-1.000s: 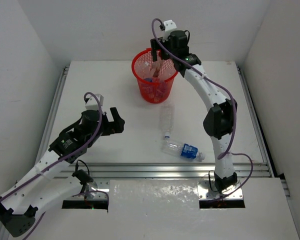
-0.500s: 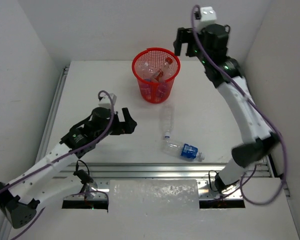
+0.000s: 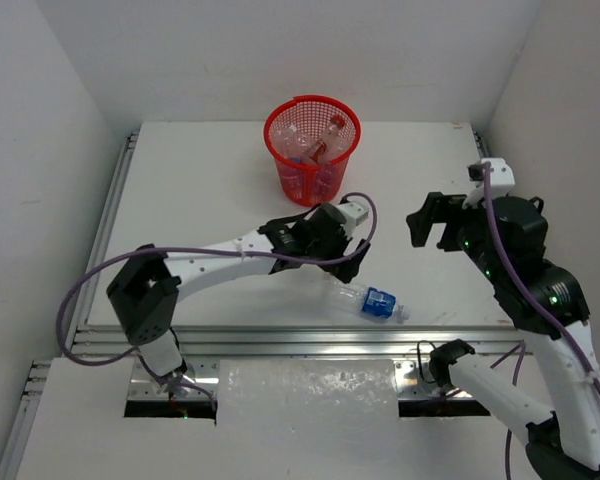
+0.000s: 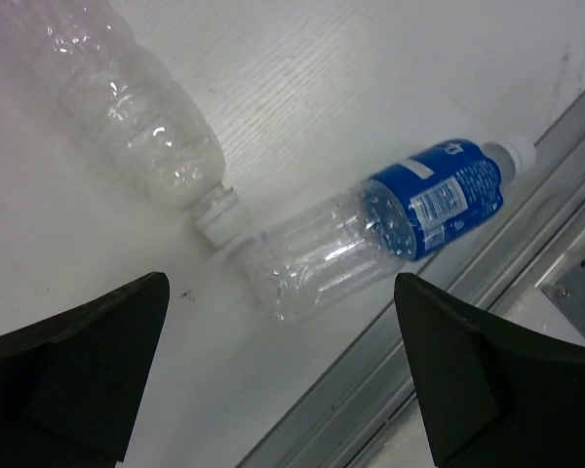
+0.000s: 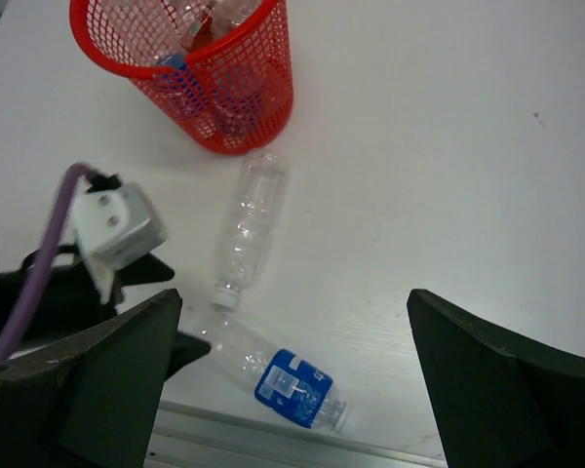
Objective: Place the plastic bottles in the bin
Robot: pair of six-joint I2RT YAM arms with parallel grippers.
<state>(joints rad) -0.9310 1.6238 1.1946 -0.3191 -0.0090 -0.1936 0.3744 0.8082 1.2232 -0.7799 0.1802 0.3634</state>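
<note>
The left gripper (image 4: 281,291) is wide open and holds nothing. It hangs low over two bottles lying on the white table (image 3: 200,180). The clear bottle (image 4: 141,117) has no label, and its white cap is right by the bottom end of the blue bottle (image 4: 390,224). The blue bottle lies near the metal rail (image 4: 390,390) at the front. The right gripper (image 5: 294,297) is wide open too, with nothing in it, up in the air off to the right. The red bin (image 3: 298,180) stands at the back, just beside the clear bottle, with more bottles inside. One of these is the orange bottle (image 3: 323,140).
</note>
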